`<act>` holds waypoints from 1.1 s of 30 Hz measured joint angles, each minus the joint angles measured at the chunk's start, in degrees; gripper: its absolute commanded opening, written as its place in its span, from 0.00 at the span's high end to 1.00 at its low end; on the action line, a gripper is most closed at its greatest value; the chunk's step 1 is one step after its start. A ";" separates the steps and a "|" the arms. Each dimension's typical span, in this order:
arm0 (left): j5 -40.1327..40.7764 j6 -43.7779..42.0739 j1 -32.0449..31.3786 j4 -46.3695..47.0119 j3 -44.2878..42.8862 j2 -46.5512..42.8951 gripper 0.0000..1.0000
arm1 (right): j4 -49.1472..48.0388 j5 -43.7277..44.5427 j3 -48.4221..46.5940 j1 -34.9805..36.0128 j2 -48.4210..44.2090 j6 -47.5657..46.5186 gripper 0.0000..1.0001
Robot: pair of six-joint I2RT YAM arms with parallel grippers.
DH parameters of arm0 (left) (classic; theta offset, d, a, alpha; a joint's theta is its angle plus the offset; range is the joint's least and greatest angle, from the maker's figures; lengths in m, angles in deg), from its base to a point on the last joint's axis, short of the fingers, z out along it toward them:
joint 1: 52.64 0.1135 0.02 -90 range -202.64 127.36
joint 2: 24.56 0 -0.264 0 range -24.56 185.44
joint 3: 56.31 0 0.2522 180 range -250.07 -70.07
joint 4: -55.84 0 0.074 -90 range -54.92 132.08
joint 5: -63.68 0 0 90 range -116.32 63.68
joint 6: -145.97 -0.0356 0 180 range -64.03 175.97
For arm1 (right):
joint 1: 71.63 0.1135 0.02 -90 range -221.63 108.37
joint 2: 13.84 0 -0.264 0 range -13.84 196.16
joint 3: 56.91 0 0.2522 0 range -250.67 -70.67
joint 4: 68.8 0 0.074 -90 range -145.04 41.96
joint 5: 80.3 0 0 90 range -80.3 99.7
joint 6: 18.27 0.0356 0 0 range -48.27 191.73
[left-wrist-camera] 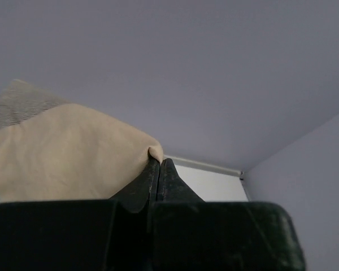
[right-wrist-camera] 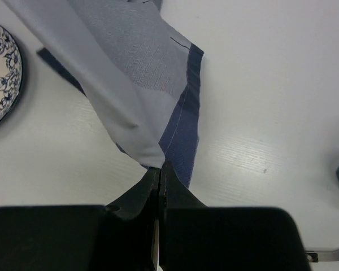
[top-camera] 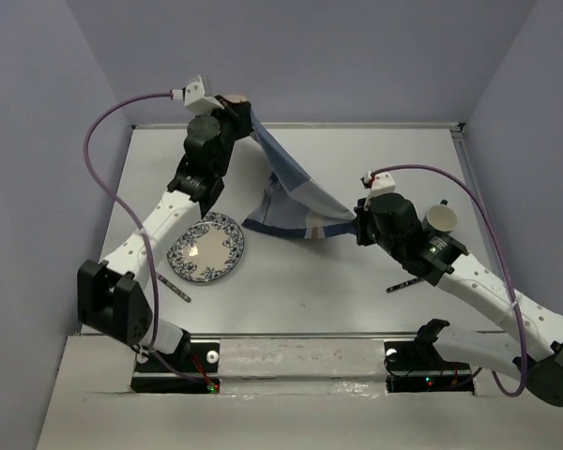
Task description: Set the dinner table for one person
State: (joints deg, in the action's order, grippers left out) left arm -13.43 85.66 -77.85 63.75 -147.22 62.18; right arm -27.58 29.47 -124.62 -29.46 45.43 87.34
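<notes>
Left gripper (left-wrist-camera: 160,162): jaws shut on one corner of the placemat (top-camera: 291,192), high near the far wall. Right gripper (right-wrist-camera: 160,166): jaws shut on another corner, low over the table (top-camera: 357,281). The white, matte table spans the enclosure. Bare surface shows between the plate (top-camera: 206,248) and the right arm.

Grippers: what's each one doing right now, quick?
Left gripper: shut on a corner of the placemat.
Right gripper: shut on another edge of the placemat.
</notes>
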 measured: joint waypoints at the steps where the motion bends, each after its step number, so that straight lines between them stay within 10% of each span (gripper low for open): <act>1: -0.35 0.28 0.31 1.81 2.99 -2.23 1.00 | -0.13 0.31 0.00 0.00 -0.72 -0.26 1.00; 8: -4.85 6.16 7.93 6.82 27.12 -4.61 1.00 | -0.42 3.61 -0.02 -0.13 -2.93 -1.25 1.00; 13: -6.56 7.39 9.53 4.04 28.57 -2.69 1.00 | -2.78 3.63 -3.39 -2.69 2.21 -2.86 1.00; 22: -7.98 2.78 10.88 -1.55 -9.97 12.81 1.00 | -17.75 -4.81 -25.97 -22.95 27.19 -9.94 1.00; 29: -10.27 -1.25 13.79 -11.76 -42.93 28.17 1.00 | -19.41 -6.32 -61.59 -25.49 48.30 -21.33 1.00; 33: -11.08 -2.82 14.10 -14.23 -46.88 28.20 1.00 | -21.14 -7.67 -61.27 -24.90 45.68 -26.23 1.00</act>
State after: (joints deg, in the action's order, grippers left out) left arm -24.52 82.84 -63.75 49.52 -194.10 90.38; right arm -48.71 21.80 -185.89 -54.36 91.11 61.12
